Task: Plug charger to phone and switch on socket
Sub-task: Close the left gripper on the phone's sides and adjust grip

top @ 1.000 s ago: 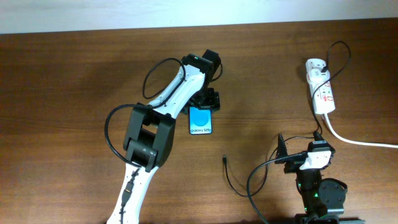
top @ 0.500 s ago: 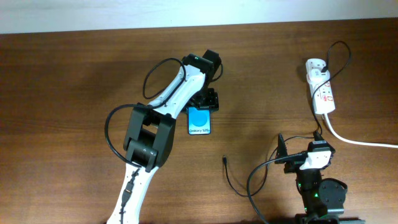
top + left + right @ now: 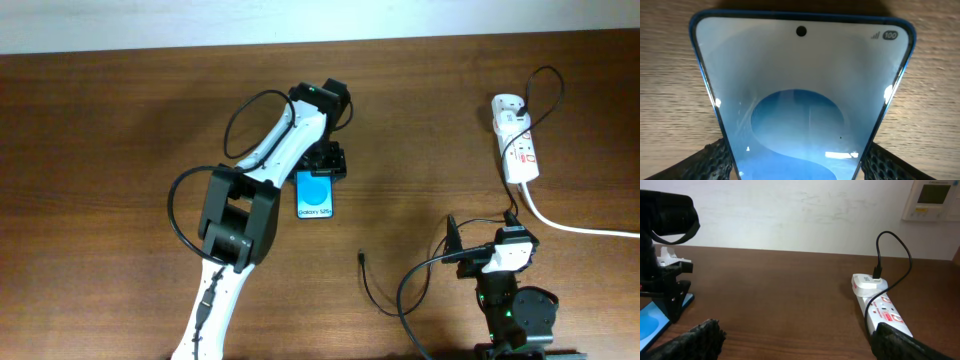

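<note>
- Since a second ago, the phone (image 3: 315,196) has slid a little to the left with the left gripper (image 3: 322,163); nothing else has shifted.
- Left gripper: it sits over the phone's far end, and in the wrist view its pads (image 3: 715,161) press against the two long edges – jaws closed on the phone across its width.
- Right gripper (image 3: 482,228): spread wide and holding nothing, parked at the near right and facing the far wall.
- Phone: flat on the table (image 3: 120,120) near the middle, screen up and lit blue, with the text end toward the near side.
- Charger (image 3: 367,285): its plug tip (image 3: 360,257) lies free, near and right of the phone and well apart from it.
- Socket (image 3: 516,148): at the far right, a black plug already seated in its far end.
- Handling, as I judge it: the phone is stiff, light and slick – glass, so a gentle hold on the edges suits it. The cable is limp and would flop, so it is best pinched just behind the plug tip.
</note>
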`<state>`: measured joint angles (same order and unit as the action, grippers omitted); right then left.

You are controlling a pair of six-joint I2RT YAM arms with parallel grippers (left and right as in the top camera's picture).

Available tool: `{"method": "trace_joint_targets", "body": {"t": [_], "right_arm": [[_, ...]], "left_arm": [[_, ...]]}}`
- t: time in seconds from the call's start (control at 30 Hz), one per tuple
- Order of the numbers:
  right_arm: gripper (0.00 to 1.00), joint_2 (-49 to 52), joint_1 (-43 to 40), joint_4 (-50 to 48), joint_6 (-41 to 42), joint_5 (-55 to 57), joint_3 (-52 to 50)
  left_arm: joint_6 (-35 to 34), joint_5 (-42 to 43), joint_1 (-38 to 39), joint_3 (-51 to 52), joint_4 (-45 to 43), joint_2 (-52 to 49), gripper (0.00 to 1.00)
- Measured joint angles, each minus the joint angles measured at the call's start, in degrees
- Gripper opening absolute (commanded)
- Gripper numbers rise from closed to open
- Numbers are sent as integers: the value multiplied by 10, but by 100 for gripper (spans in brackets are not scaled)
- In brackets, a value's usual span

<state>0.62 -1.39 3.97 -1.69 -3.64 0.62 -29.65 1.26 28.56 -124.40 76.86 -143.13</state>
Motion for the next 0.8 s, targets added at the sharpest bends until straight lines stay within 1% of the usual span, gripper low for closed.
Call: {"method": "trace_joint_targets", "body": {"t": [0.13,0.3,0.57,0.63,0.7,0.8], "right_arm": [[98,0,0,0,0,0,0],[98,0,0,0,0,0,0],[98,0,0,0,0,0,0],[98,0,0,0,0,0,0],[98,0,0,0,0,0,0],[98,0,0,0,0,0,0]], "left_arm": [[0,-7,-8,-30,16,-3,83],[0,-9,-10,-35,16,-3,83],[0,-9,-4,-16,-21,-4,83],[0,-11,-2,-9,-28,-4,89],[-1,-10,-2,-6,-37,-4,98],[-1,-11,-2,-4,-45,-4,99]]}}
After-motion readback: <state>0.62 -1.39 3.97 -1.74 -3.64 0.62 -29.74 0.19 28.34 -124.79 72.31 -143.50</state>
